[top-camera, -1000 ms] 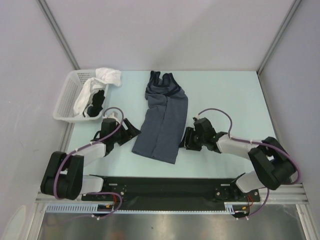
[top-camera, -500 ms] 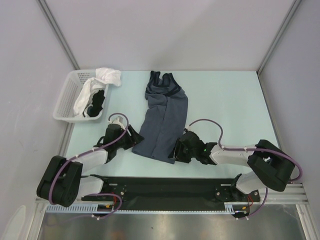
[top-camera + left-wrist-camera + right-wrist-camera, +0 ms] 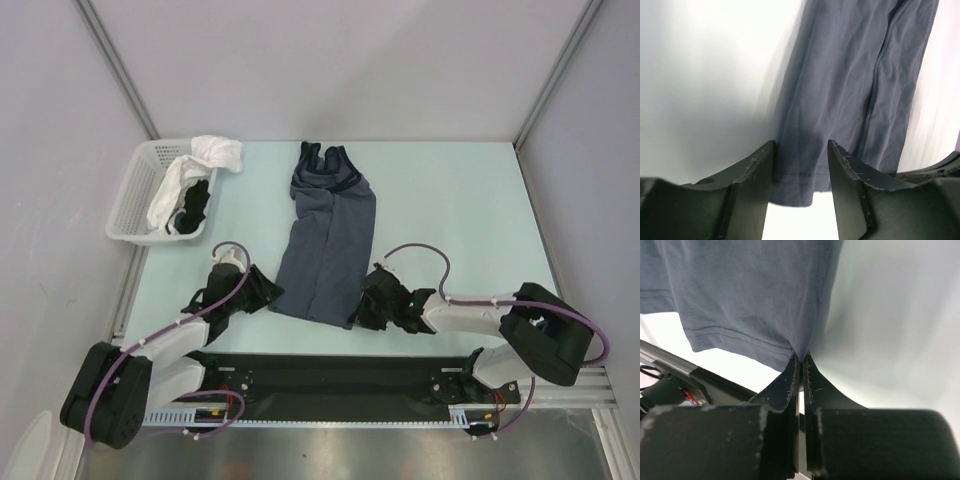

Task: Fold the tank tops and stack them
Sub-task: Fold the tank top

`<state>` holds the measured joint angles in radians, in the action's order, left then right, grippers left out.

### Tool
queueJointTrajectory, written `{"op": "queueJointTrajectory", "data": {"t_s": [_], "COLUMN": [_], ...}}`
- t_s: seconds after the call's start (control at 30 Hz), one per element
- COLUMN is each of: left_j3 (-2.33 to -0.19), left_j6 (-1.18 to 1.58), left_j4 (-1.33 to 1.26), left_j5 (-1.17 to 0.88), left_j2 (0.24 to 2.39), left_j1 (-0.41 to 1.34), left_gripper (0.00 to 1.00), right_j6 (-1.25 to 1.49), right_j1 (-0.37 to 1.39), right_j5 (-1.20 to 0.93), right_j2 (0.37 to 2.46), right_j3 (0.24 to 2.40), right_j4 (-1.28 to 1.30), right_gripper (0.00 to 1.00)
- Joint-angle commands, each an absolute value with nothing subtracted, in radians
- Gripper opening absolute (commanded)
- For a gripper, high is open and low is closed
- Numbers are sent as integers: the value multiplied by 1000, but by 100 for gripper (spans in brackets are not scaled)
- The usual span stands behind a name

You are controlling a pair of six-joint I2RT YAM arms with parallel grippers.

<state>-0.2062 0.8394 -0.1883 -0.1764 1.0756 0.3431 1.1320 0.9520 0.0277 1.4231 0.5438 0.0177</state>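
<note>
The slate-blue tank top point(image 3: 328, 245) lies flat and lengthwise on the pale table point(image 3: 450, 200), folded narrow, with its straps at the far end and its hem nearest the arm bases. At the hem's right corner, the right gripper point(image 3: 360, 310) has its fingers pressed together, and the wrist view shows the stitched corner of the cloth pinched between their tips point(image 3: 801, 357). At the hem's left corner, the left gripper point(image 3: 268, 295) sits low on the table with its jaws apart. From its wrist camera the hem edge shows in the gap between the two fingers point(image 3: 801, 145), not clamped. Well to the left of the top's strap end stands the white lattice basket point(image 3: 125, 215). It holds the black tank top point(image 3: 193, 208), bunched, and a white cloth point(image 3: 215, 150) draped over the far rim.
</note>
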Motion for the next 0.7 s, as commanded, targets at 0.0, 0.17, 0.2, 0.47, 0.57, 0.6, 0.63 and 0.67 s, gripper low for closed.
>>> {"op": "queueJointTrajectory", "data": {"t_s": [0.0, 0.17, 0.2, 0.47, 0.57, 0.6, 0.63, 0.67], "left_j3": [-134, -95, -92, -118, -138, -144, -149, -155], "left_j6": [822, 815, 816, 796, 796, 798, 802, 807], "left_j4": [78, 123, 132, 157, 135, 132, 146, 155], "left_j5": [-146, -170, -170, -199, -251, -259, -253, -247], "left_j2": [1034, 945, 934, 975, 1015, 1019, 1020, 1013], "left_j1": [364, 370, 373, 397, 423, 445, 457, 471], "left_gripper": [51, 41, 41, 52, 58, 59, 59, 60], "right_j6": [1118, 1072, 1068, 1032, 1031, 1028, 1028, 1026], "right_j1": [937, 902, 891, 856, 851, 851, 850, 848], "right_j5": [75, 48, 48, 14, 14, 12, 11, 11], "right_j2": [1372, 1321, 1310, 1221, 1224, 1224, 1229, 1235], "right_j3": [525, 485, 477, 423, 417, 414, 414, 414], "right_j4": [107, 156, 178, 213, 212, 206, 203, 202], "right_gripper": [0, 0, 0, 0, 0, 0, 0, 0]}}
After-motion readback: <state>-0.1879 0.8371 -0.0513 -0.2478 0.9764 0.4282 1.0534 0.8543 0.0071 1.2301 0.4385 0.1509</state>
